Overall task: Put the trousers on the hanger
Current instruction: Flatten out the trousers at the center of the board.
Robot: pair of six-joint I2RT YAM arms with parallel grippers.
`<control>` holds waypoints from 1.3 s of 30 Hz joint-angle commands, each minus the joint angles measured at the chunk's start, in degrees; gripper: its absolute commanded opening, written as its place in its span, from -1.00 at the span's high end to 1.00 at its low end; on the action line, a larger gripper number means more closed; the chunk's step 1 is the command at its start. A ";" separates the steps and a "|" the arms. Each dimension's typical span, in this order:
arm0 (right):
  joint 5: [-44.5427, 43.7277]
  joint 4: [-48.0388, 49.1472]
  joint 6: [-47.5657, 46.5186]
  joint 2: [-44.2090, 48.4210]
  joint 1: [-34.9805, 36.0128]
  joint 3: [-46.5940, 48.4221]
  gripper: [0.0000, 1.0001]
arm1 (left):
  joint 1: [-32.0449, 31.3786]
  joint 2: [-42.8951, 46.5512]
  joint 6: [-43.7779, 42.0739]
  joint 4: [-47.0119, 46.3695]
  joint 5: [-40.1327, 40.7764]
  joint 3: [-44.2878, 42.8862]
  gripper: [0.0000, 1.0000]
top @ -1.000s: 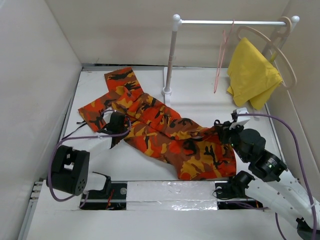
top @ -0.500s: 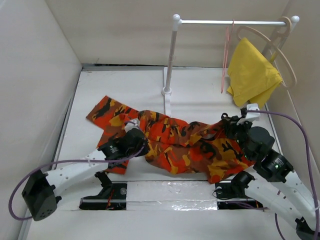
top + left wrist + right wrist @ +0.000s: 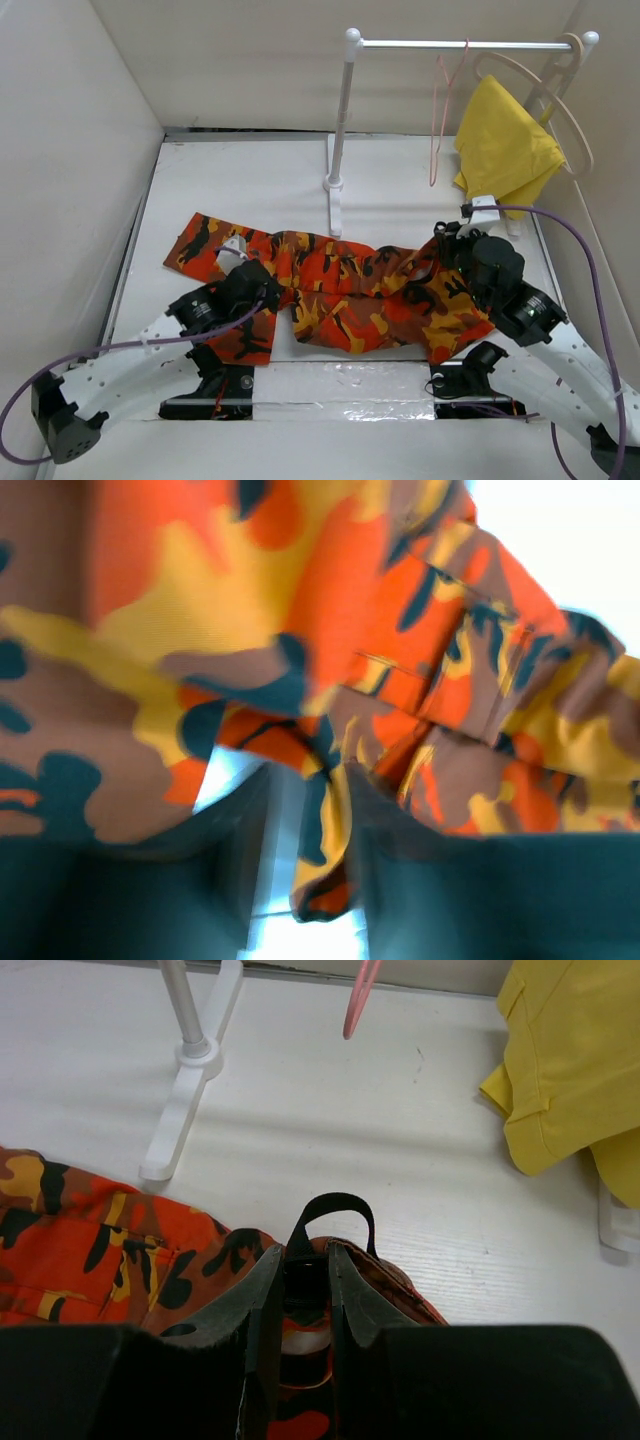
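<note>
One trousers (image 3: 350, 290), seemingly one pink hanger (image 3: 350, 1028)

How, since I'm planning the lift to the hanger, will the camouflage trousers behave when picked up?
Probably floppy: the camouflage trousers lie wrinkled and folded on the table. Likely to sag around any grip: a fold droops inside the open left gripper. Seemingly not slippery: the right gripper pinches just one edge.
</note>
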State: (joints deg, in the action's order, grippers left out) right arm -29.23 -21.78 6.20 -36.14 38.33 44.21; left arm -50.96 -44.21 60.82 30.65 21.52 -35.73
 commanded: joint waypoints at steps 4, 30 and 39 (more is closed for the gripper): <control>1.64 4.73 -0.75 1.16 -0.71 0.45 1.00 | -7.30 -0.08 10.88 9.77 1.86 1.81 0.91; 2.25 6.40 -1.36 4.32 -3.61 -2.11 1.00 | 2.81 -36.82 -8.08 16.19 -5.61 -10.59 0.16; 4.45 8.59 -1.80 3.97 -3.61 -2.72 1.00 | 0.77 -40.42 -7.29 17.07 -7.54 -12.09 0.59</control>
State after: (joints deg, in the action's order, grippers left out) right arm -25.85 -19.00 5.10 -32.38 35.18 42.06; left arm -50.15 -84.01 54.41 44.95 14.02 -45.91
